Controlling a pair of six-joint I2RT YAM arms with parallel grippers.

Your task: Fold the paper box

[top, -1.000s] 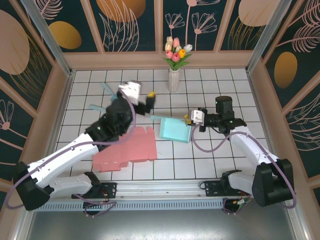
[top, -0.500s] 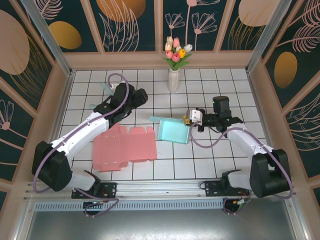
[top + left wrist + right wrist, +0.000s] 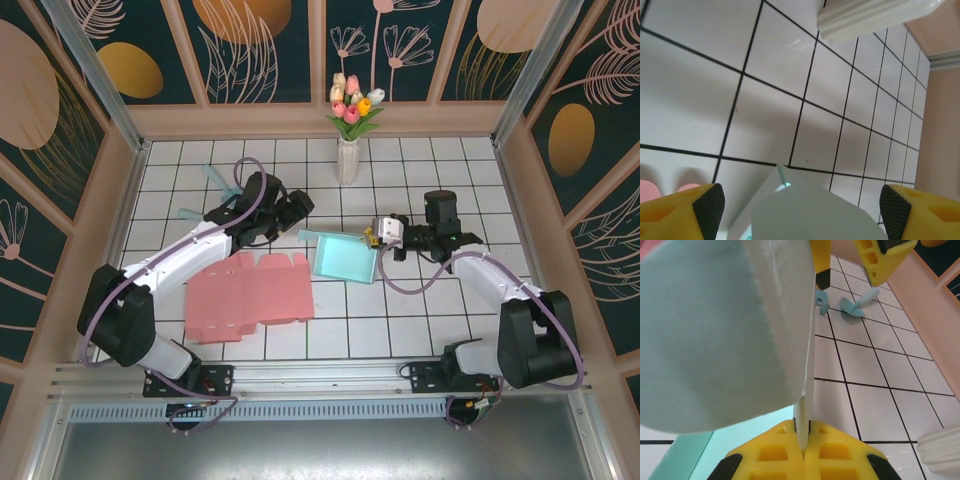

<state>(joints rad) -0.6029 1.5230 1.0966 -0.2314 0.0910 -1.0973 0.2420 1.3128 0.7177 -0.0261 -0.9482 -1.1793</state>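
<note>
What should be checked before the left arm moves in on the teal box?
1. The right jaws are shut on the teal box at its right edge: ok, the paper is pinched between them.
2. The left jaws are open: ok, spread wide.
3. The left flap of the box lies between the left jaws: ok, seen from the left wrist.
4. The left jaws are touching that flap: cannot tell.
5. The pink box lies flat on the table, apart from the teal box: cannot tell, their corners are close.
6. The vase is upright and clear of both arms: ok.
</note>
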